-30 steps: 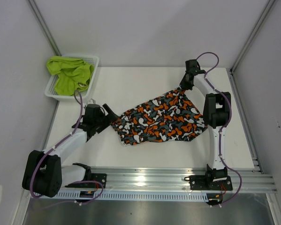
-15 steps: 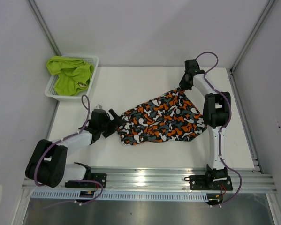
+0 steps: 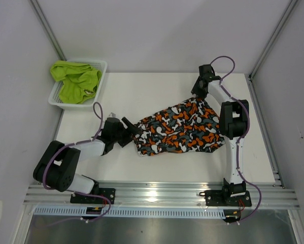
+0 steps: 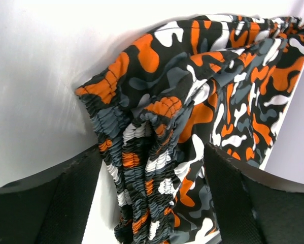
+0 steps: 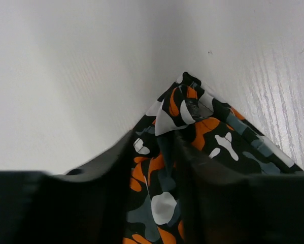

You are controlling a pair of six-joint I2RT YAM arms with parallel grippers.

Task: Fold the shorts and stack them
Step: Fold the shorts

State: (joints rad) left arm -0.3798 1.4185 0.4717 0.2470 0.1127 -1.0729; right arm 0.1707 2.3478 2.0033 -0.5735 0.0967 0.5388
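Straddling ruched, elastic-gathered camo shorts — left hand, spread wide.

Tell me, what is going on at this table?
The orange, black, white and grey camouflage shorts lie spread on the table. The left gripper stands open around their elastic waistband; the right gripper is at their far corner, cloth between its fingers. The lime green shorts lie in the white mesh basket.

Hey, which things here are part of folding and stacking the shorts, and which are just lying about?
For the job:
- camo shorts, spread on the table
- green shorts, bunched in the basket

Just lying about:
- the basket itself
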